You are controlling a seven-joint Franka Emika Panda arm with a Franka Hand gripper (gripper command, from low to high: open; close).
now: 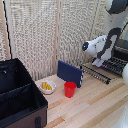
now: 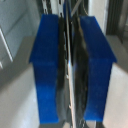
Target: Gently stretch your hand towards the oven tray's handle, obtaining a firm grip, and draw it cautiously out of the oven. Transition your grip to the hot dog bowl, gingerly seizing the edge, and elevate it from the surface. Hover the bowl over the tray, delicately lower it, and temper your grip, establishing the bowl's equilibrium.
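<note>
A: Where's the tool sitting rn?

B: Down at the rack, over its front part. Rack is sticking out of the oven toward the worktop, so I'm judging the pull is underway or nearly done.

A: Tool spread or pinching?

B: Pinching, by the wrist view. The blue pads are lying close on both sides of thin dark bars running between them, w/ almost no gap. That's prob the handle, but it's blurry, so not 100% sure which bar.

A: Why gripping there?

B: Front bar is the part nearest the tool, and it's letting the arm draw the rack straight out.

A: And the bowl?

B: Sitting on the worktop well away from the tool, beyond a blue box and a red cup. Untouched. It's waiting for the rack to be out far enough to take it.
</note>
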